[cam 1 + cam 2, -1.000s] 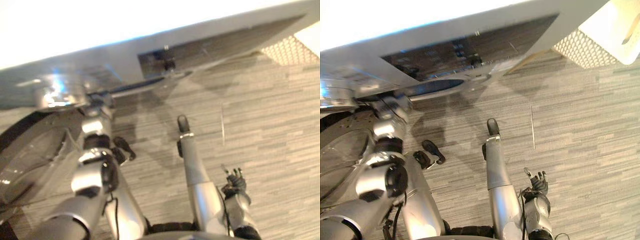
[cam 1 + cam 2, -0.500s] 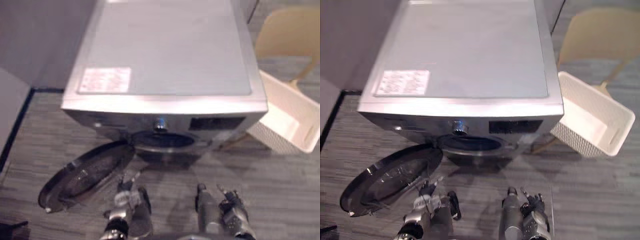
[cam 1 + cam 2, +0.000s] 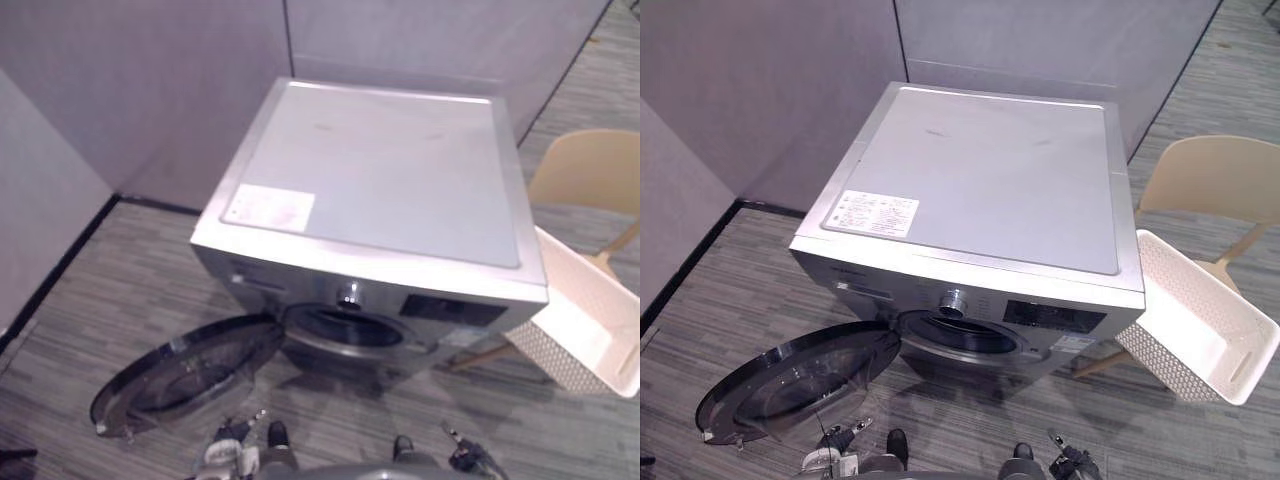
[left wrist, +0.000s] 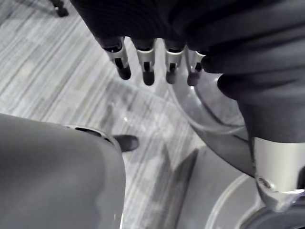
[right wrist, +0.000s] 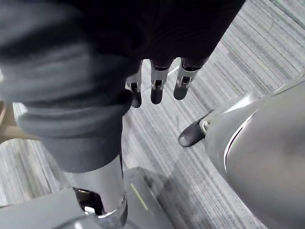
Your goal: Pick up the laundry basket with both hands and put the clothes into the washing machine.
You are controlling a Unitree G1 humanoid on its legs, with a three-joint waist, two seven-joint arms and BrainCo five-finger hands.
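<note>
The white perforated laundry basket (image 3: 1200, 325) rests on a chair to the right of the silver washing machine (image 3: 980, 190); its inside looks bare. The machine's round door (image 3: 790, 385) hangs open to the left, and the dark drum opening (image 3: 955, 335) is exposed. My left hand (image 4: 147, 64) hangs low over the floor near the door, fingers straight, holding nothing. My right hand (image 5: 157, 83) also hangs with straight fingers over bare floor. Both hands sit at the bottom edge of the eye views, left hand (image 3: 835, 450), right hand (image 3: 1070, 465), well apart from the basket.
A beige chair (image 3: 1220, 185) stands under the basket at the right. Grey partition walls (image 3: 790, 80) close off the back and the left. Striped grey floor (image 3: 730, 300) lies open in front of the machine.
The camera has swung up from the floor to take in the whole machine and basket. Both hands now sit lower in the picture and hold nothing, as before.
</note>
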